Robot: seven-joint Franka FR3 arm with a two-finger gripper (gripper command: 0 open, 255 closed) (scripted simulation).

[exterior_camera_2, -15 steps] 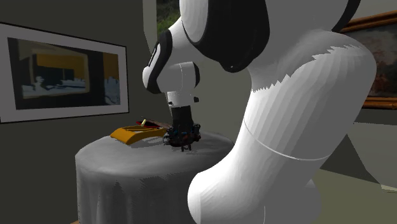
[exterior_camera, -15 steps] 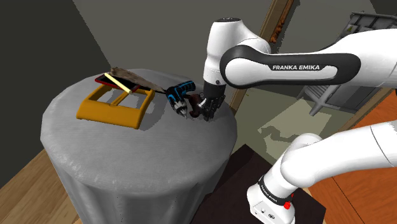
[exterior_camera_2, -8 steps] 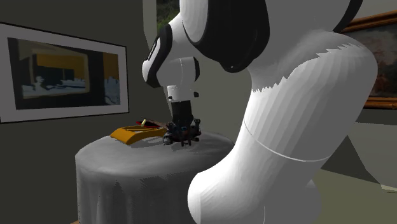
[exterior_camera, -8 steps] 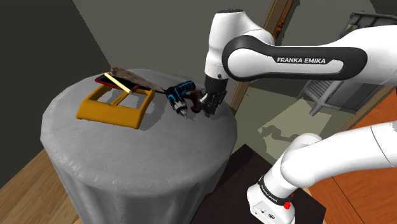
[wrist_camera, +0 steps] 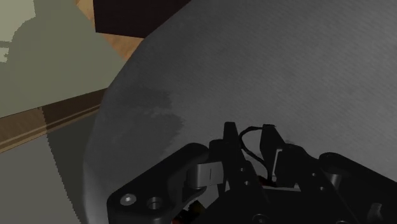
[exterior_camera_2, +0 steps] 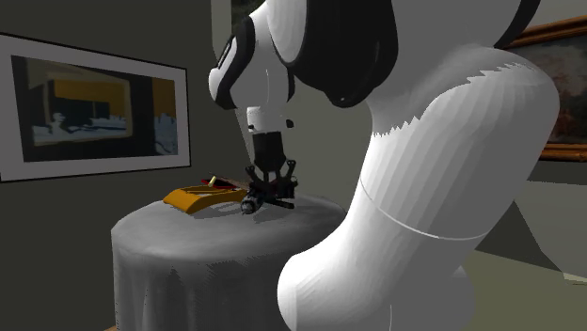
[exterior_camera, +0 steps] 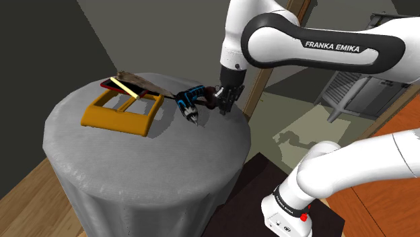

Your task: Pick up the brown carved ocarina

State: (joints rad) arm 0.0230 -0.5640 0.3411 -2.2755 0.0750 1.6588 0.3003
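Lift is the step in hand, by my reading — the gripper (exterior_camera: 223,108) has its fingers closed part-way on the dark brown ocarina (exterior_camera: 212,102), seemingly just clear of the grey round table (exterior_camera: 134,168), near its 2 o'clock edge in the shoulder view. Raise it straight and slowly; the blue-and-black drill (exterior_camera: 190,99) lies just at the ocarina's 9 o'clock. Its long axis seems to run 9-to-3 across the fingers, free end toward the drill — hard to confirm.
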